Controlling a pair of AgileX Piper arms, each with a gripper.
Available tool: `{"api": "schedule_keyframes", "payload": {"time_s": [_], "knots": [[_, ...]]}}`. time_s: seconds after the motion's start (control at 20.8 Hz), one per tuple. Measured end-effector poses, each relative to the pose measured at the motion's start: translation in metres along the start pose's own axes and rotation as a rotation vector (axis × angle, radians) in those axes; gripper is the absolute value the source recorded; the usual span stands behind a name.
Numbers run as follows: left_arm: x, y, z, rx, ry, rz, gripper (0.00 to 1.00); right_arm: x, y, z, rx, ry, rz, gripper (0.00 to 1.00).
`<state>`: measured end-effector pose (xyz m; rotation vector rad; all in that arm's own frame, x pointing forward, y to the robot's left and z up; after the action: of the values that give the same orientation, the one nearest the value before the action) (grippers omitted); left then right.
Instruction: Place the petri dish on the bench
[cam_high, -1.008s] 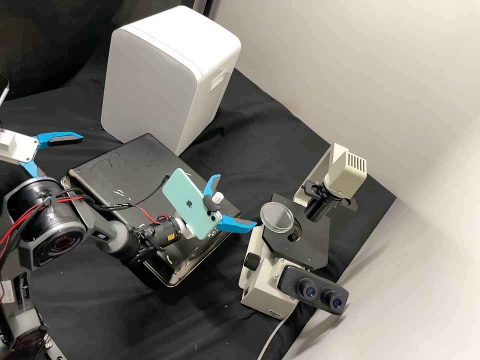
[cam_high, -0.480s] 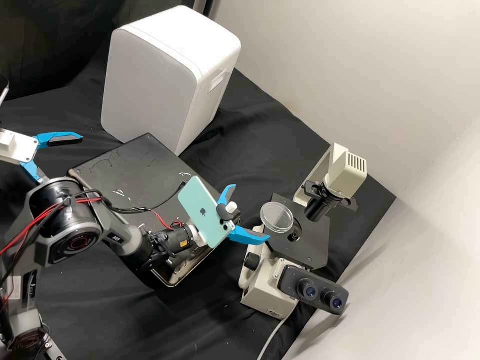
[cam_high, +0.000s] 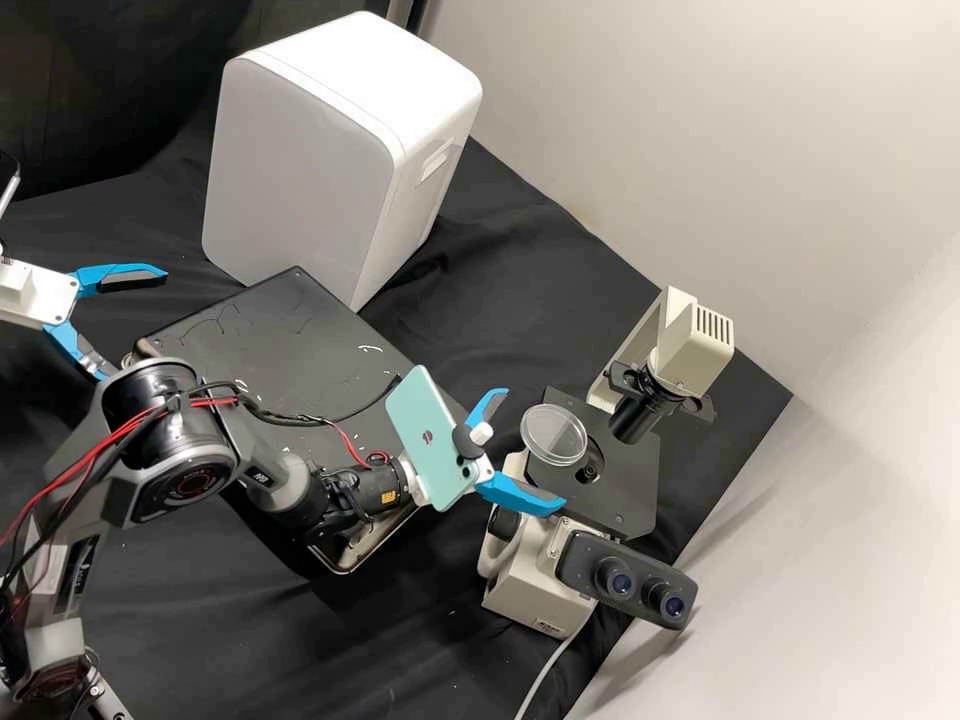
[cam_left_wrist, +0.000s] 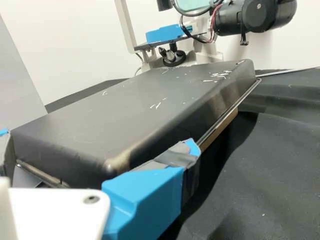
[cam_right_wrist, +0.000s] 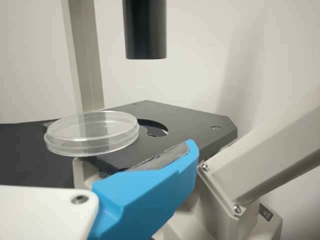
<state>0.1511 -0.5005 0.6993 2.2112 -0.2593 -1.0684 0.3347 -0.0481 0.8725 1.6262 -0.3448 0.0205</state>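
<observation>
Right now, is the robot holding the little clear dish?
No, the petri dish sits on the black microscope stage, and the right gripper is open next to it.

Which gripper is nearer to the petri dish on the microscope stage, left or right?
Right. The right gripper is open beside the petri dish at the microscope stage edge; the left gripper is far off, across the black case.

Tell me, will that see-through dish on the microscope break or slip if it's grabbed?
The petri dish looks thin, clear plastic, so probably light and stiff, though a hard squeeze might crack it. Its smooth, low rim could slip. It seems to overhang the stage edge, so a nudge might tip it off.
</observation>
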Motion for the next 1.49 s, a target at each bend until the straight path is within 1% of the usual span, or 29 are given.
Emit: {"api": "schedule_keyframes", "payload": {"time_s": [0.05, 0.1, 0.14, 0.24, 0.34, 0.43, 0.58, 0.72, 0.82, 0.86, 0.91, 0.96, 1.01, 1.1, 1.2, 1.3, 1.39, 1.49], "knots": [[0.0, -0.0004, 0.0, -0.002, 0.001, -0.002, 1.0, 0.001, -0.001, 0.001, -0.004, -0.003, -0.001, 1.0], [0.001, -0.0017, 0.0, -0.002, 0.001, -0.008, 1.0, 0.001, -0.002, 0.002, -0.017, -0.006, -0.003, 1.0], [0.001, -0.002, 0.0, -0.005, 0.006, -0.01, 1.0, 0.002, -0.002, 0.003, -0.023, -0.007, -0.004, 1.0], [0.001, -0.0028, 0.0, -0.007, 0.007, -0.014, 1.0, 0.002, -0.002, 0.002, -0.022, -0.007, -0.001, 1.0], [0.003, -0.0017, 0.0, -0.003, 0.007, -0.009, 1.0, 0.002, -0.002, 0.002, -0.022, -0.007, -0.001, 1.0], [0.003, -0.0012, -0.001, -0.003, 0.008, -0.006, 1.0, 0.002, -0.001, 0.003, -0.022, -0.008, 0.0, 1.0], [0.003, -0.0012, -0.001, -0.004, 0.01, -0.006, 1.0, -0.001, 0.007, 0.001, -0.031, 0.005, 0.016, 1.0], [0.003, -0.0012, -0.001, -0.004, 0.01, -0.006, 1.0, -0.011, 0.02, -0.003, -0.04, 0.023, 0.03, 1.0], [0.003, -0.0012, -0.001, -0.004, 0.01, -0.006, 1.0, -0.02, 0.03, -0.004, -0.024, 0.03, 0.048, 1.0], [0.003, -0.0012, -0.001, -0.004, 0.01, -0.006, 1.0, -0.024, 0.036, -0.004, -0.009, 0.029, 0.065, 1.0], [0.003, -0.0012, -0.001, -0.004, 0.01, -0.006, 1.0, -0.027, 0.041, -0.004, -0.003, 0.03, 0.082, 1.0], [0.003, -0.0012, -0.001, -0.004, 0.01, -0.006, 1.0, -0.03, 0.046, -0.005, 0.016, 0.031, 0.097, 1.0], [0.003, -0.0012, -0.001, -0.004, 0.01, -0.006, 1.0, -0.033, 0.05, -0.005, 0.021, 0.032, 0.111, 1.0], [0.003, -0.0012, -0.001, -0.004, 0.01, -0.006, 1.0, -0.038, 0.056, -0.007, 0.034, 0.045, 0.135, 1.0], [0.004, -0.0008, -0.001, -0.003, 0.01, -0.004, 1.0, -0.039, 0.058, -0.01, 0.035, 0.061, 0.147, 1.0], [0.004, -0.0005, -0.001, -0.003, 0.01, -0.003, 1.0, -0.039, 0.058, -0.01, 0.035, 0.067, 0.151, 1.0], [0.004, -0.0005, -0.001, -0.003, 0.01, -0.003, 1.0, -0.037, 0.056, -0.012, 0.036, 0.075, 0.143, 1.0], [0.004, -0.0005, -0.001, -0.003, 0.01, -0.003, 1.0, -0.032, 0.05, -0.015, 0.034, 0.085, 0.123, 1.0]]}}
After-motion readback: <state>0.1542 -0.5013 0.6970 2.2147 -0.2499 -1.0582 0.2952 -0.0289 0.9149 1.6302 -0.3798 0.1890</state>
